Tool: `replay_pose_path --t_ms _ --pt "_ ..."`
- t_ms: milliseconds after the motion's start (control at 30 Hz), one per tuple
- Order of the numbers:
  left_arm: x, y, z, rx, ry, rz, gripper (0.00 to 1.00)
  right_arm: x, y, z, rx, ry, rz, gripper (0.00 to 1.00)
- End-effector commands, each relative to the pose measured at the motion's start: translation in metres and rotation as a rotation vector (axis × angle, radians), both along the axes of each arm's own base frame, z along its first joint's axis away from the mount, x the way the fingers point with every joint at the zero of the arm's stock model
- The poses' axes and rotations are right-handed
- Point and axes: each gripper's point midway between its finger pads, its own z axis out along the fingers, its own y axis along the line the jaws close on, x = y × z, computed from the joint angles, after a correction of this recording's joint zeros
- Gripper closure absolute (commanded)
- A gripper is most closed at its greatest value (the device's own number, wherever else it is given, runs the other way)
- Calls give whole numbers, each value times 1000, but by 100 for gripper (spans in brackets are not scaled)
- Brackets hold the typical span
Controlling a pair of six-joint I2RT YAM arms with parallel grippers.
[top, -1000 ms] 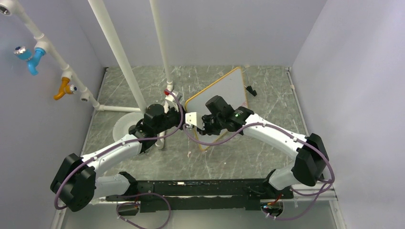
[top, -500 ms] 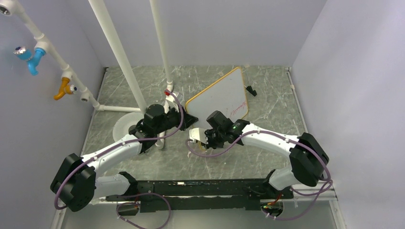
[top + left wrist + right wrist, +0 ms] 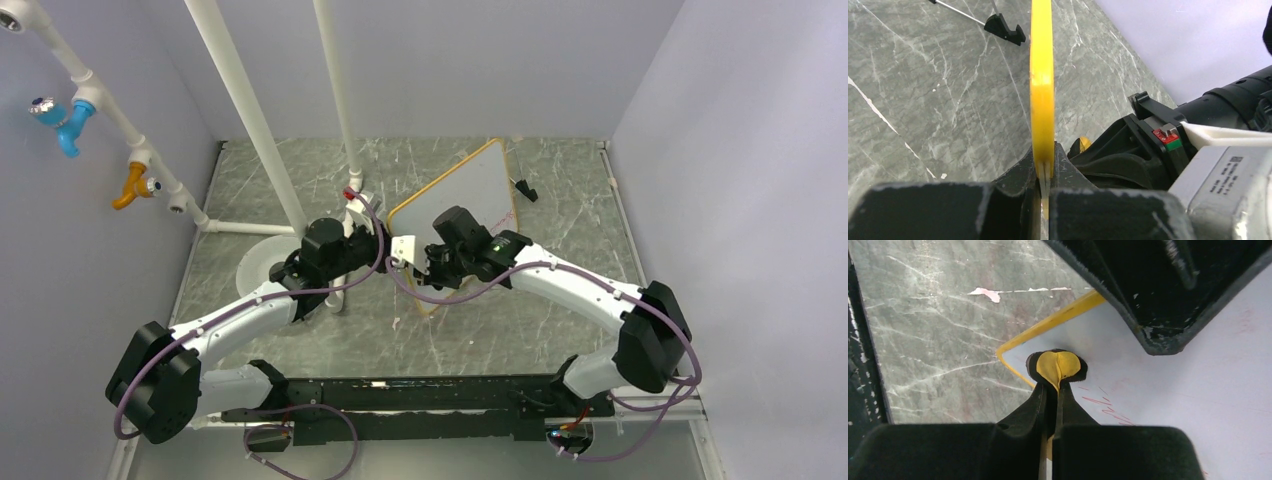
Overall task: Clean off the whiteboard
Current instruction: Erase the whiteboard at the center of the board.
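While left end effector clamps whiteboard edge, right end effector pinches yellow pad at its corner

My left gripper clamped on the whiteboard frame, my right gripper pinching a yellow wad over its corner

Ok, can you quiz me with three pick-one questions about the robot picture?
1. Where does the left tool grip? A) the frame of the whiteboard B) a cup C) a spoon
2. What colour is the scrawl? A) blue B) red C) green
3. The right tool is: A) wide open B) shut, empty C) shut on a yellow pad
1 A: its jaws pinch the yellow frame edge. 2 B: red strokes show near the pad. 3 C: the pad sits between its closed jaws.
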Motion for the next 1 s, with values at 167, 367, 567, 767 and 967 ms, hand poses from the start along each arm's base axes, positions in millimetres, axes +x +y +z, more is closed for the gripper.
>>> replay_pose_path --t_ms 167,367,567,767,967 --pt "-41 -25 38 -141 23 -209 100 0 -7 -50 -15 -75 55 100" --pt "-41 -27 36 -144 30 -217 100 13 9 -25 37 -95 33 100" --pt "-43 -27 34 -143 35 -220 100 54 22 47 174 -178 -84 100" --pt "-43 -27 33 -145 34 -222 100 53 15 44 223 -104 -118 100" --pt "-45 -24 35 -142 21 -225 100 48 -19 -27 65 -23 -145 100"
